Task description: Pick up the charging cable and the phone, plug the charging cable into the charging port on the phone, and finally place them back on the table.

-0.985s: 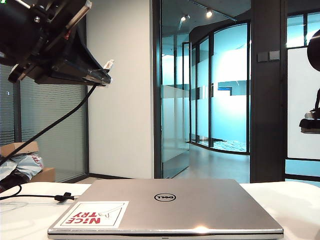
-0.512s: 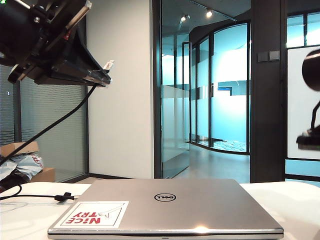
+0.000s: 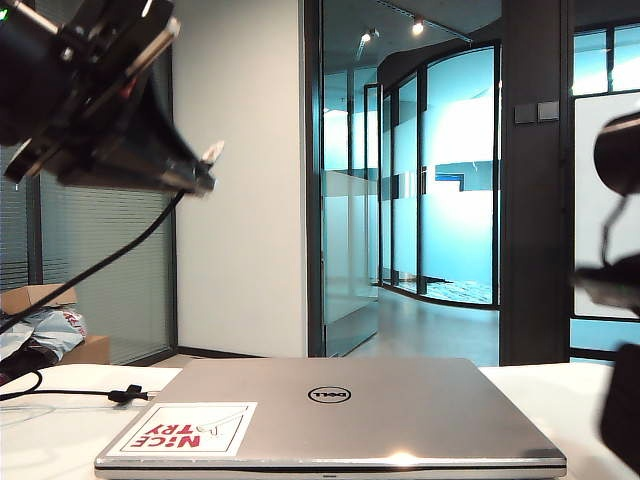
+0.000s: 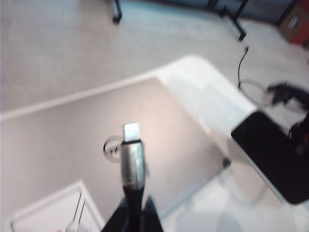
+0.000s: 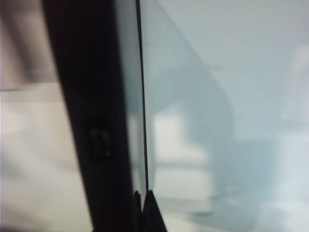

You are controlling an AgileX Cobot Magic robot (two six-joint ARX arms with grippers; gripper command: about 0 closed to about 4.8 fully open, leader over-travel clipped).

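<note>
Charging cable: left gripper is clamped on the silver plug, tip sticking out past the fingers, raised high over the table. Probably held that way so the connector stays free to meet the port. In the exterior view the same gripper sits upper left, cord hanging down to the table, small black clip lying there.

Phone: black slab at the laptop's far corner in the left wrist view, partly over the table edge, seemingly lifted. The dark shapes beside it look like the right arm, too blurred to confirm a grip.

Right gripper: fingertips pressed together on a thin black edge running away from them, likely the phone seen edge-on. Can't confirm; frame is smeared.

Laptop is closed, sticker on the lid, centre of the table.

Hidden: phone isn't visible in the exterior view; the right arm is only a dark blur at the frame edge. Charging port isn't visible anywhere. Cable's far end runs out of frame.
</note>
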